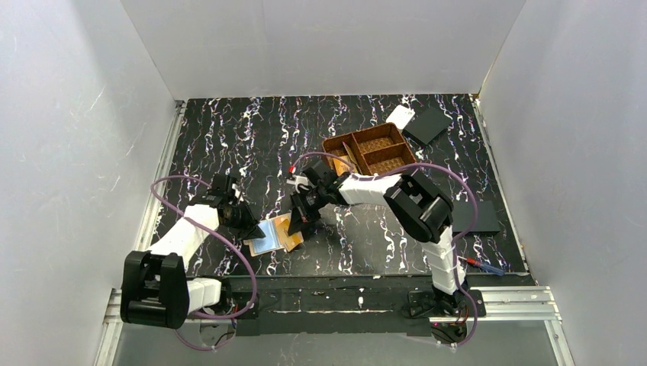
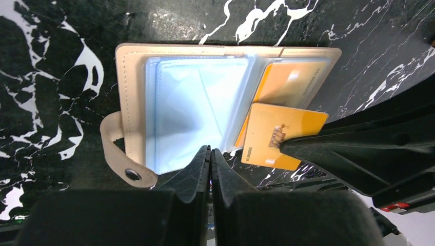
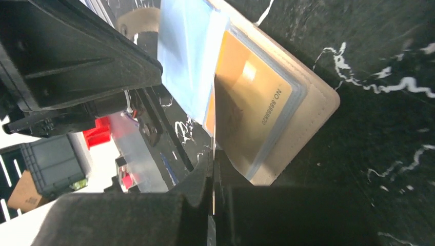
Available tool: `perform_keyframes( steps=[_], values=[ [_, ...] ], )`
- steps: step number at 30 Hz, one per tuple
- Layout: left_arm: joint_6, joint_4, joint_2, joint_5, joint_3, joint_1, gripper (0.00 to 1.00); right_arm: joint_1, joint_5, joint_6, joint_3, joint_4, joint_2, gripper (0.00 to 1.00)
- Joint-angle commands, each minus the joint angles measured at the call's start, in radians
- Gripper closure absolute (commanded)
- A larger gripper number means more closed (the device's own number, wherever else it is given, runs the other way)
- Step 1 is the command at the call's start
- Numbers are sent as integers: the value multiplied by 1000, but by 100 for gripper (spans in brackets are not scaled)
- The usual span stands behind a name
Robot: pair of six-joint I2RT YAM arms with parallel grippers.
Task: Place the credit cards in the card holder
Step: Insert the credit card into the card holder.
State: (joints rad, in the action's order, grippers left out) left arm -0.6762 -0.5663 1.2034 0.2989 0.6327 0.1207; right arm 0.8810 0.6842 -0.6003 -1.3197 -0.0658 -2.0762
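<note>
Card holder (image 2: pixel 131 102) lies open and flat on the black marble-look tabletop (image 1: pixel 229 137) w/ white veins. In the top view it's lower centre, btwn your two grippers. It's a tan bifold w/ a matte, leather-like rim and rounded corners. A strap (image 2: pixel 114 148) w/ a metal snap curls off its lower left in the left wrist view. Inside are glossy clear plastic sleeves (image 2: pixel 190 113), reading pale blue on the left half. On the right half an orange card (image 2: pixel 287 84) is tucked in a sleeve, w/ printed digits along one edge.

Your right gripper (image 3: pixel 212 161) is clamped on a second card (image 2: pixel 302 128): golden-yellow, thin, stiff, rounded corners. It sits tilted across the holder's lower right, overlapping the sleeved card, not in a slot. Can't tell if it touches the plastic.

Your left gripper (image 2: pixel 210 152) has its fingers pressed together w/ nothing btwn them. The tips are at the lower edge of the blue sleeve; contact w/ the holder can't be told.

A brown woven basket (image 1: pixel 358 133), three compartments, sits upper right of centre in the top view, well apart.
</note>
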Motion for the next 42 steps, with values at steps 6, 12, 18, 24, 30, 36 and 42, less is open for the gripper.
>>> perform_keyframes(
  steps=[6,12,18,24,30,36,42],
  values=[
    [8,28,31,-52,-25,-3,100,10,112,17,-61,-48,-65,99],
    [-44,49,91,-84,-67,-4,100,10,143,-17,-56,14,-92,99],
    [-50,50,107,-122,-82,-4,100,10,156,-51,-50,92,-110,99],
    [-41,45,119,-131,-80,-3,100,10,163,-75,-58,135,-137,99],
    [-31,45,126,-135,-79,-3,100,10,187,-95,-94,164,-170,99],
    [-26,42,136,-138,-74,-2,100,3,217,-137,-103,235,-182,99],
    [-22,40,131,-149,-72,-1,100,-5,234,-158,-121,262,-205,99]
  ],
)
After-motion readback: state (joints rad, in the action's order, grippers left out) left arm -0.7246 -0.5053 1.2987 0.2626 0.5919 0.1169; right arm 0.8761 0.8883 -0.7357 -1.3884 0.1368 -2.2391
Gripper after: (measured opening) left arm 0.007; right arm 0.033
